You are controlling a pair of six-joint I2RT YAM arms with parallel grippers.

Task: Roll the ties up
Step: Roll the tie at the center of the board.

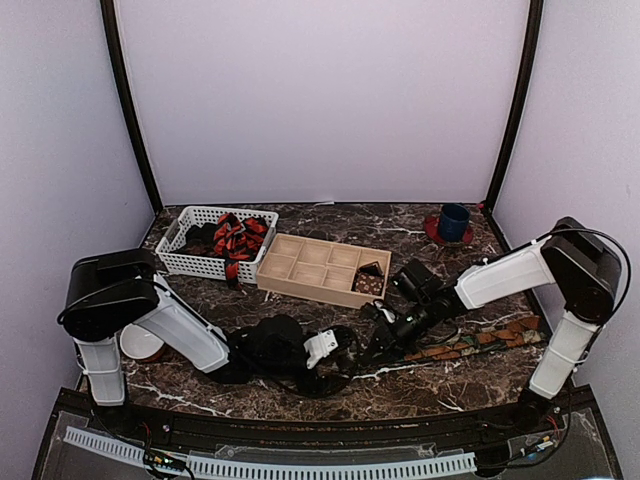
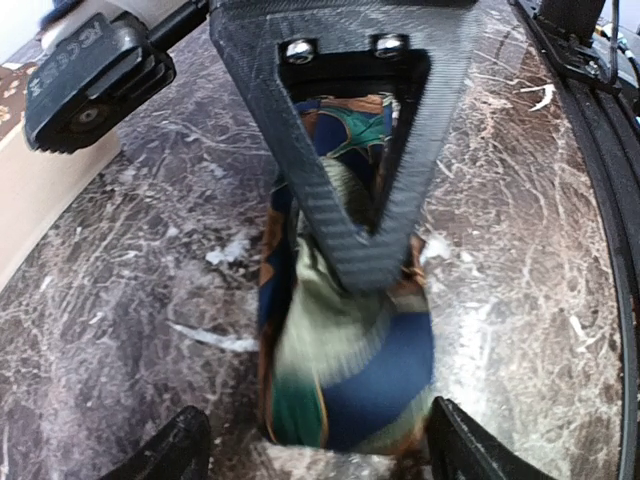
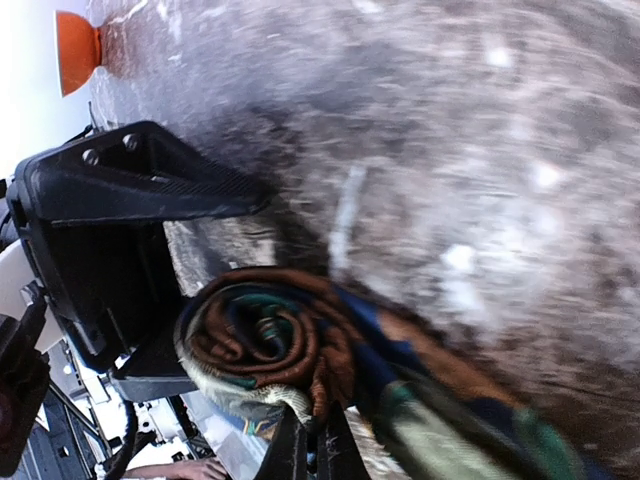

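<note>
A brown-orange tie with green and blue patches (image 1: 470, 342) lies along the marble table (image 1: 430, 385) at the front right. Its left end is wound into a roll (image 3: 265, 335). My right gripper (image 3: 312, 455) is shut on the edge of that roll, with fabric pinched between its fingers. In the top view the right gripper (image 1: 387, 335) meets my left gripper (image 1: 325, 350) at the table's front middle. The left gripper (image 2: 320, 455) is open, one fingertip on each side of the roll (image 2: 340, 370). The right gripper's black finger frame (image 2: 350, 200) lies over the roll.
A white basket (image 1: 190, 262) at the back left holds red-and-black striped and dark ties (image 1: 238, 238). Beside it a wooden compartment tray (image 1: 320, 270) holds a brown dotted roll (image 1: 370, 283). A blue cup (image 1: 453, 220) stands on a red saucer at the back right.
</note>
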